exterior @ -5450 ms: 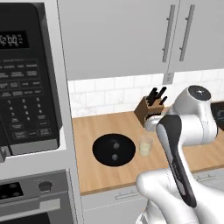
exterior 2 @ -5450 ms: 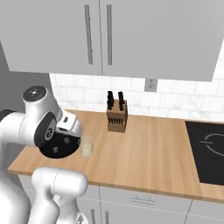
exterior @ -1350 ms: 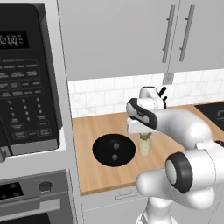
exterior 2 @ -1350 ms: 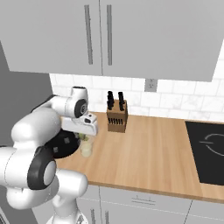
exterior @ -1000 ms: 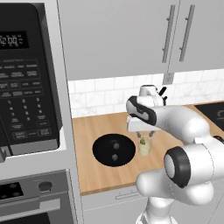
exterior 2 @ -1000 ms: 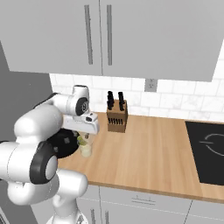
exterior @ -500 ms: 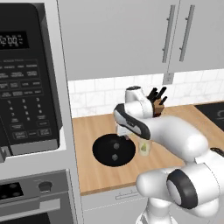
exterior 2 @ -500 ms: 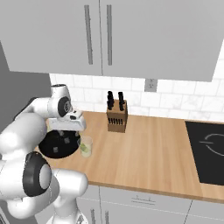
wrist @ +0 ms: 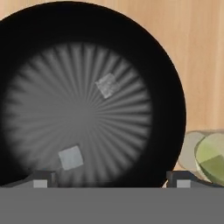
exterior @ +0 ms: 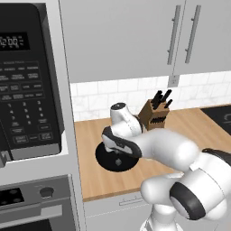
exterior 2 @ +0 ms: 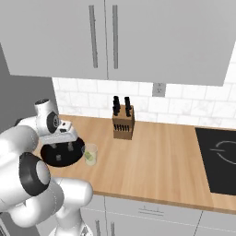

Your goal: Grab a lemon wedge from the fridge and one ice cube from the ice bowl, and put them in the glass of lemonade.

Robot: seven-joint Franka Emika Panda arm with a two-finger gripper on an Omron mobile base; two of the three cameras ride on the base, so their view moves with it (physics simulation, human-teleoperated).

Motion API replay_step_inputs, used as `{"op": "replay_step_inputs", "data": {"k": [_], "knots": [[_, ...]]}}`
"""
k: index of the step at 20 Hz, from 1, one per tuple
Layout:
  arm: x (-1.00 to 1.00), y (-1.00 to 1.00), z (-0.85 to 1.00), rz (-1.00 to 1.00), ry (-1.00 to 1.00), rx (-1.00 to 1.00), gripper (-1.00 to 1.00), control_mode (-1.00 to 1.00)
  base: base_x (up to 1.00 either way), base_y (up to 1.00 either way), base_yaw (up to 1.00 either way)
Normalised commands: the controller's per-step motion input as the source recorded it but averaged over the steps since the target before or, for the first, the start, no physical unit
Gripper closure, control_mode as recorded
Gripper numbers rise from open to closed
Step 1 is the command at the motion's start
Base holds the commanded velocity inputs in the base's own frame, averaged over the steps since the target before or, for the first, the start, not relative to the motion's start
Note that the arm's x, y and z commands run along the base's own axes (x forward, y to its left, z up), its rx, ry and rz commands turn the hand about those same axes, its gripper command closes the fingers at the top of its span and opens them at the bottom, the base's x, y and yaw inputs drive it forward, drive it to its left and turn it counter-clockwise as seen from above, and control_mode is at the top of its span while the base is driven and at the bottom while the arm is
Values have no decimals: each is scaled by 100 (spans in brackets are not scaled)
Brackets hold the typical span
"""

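Two tiny pale grey-white ice cubes [wrist: 71, 157] sit well apart in the wide black bowl [wrist: 166, 78], likely slick and light, best pinched on flat sides by the spread-open two-finger gripper [wrist: 109, 179] above.

Wide round shallow black ice bowl [exterior 2: 48, 158] sits on the wooden surface [exterior 2: 152, 156], near its left end. Two small pale cubes lie in it, apart: one [wrist: 108, 85] near the centre, the other ice cube [wrist: 71, 157] nearer the rim. Small clear glass of lemonade [exterior 2: 90, 154] stands just right of the bowl. End effector [exterior 2: 63, 146] hangs over the bowl. Wooden knife block [exterior 2: 123, 123] stands behind, by the tiled wall. Microwave [exterior: 27, 85] is left of the surface, oven [exterior: 31, 203] below it.
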Motion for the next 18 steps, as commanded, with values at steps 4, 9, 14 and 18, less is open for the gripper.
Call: {"op": "replay_step_inputs", "data": {"k": [4,9,14,18], "knots": [[47,0,-43,0,-6,0,-100,-100,0,0,0],[28,7,-24,0,-10,3,-100,-100,0,0,0],[10,2,-8,0,-2,-1,-100,-100,0,0,0],[1,0,-35,0,-1,0,-100,-100,0,0,0]]}}
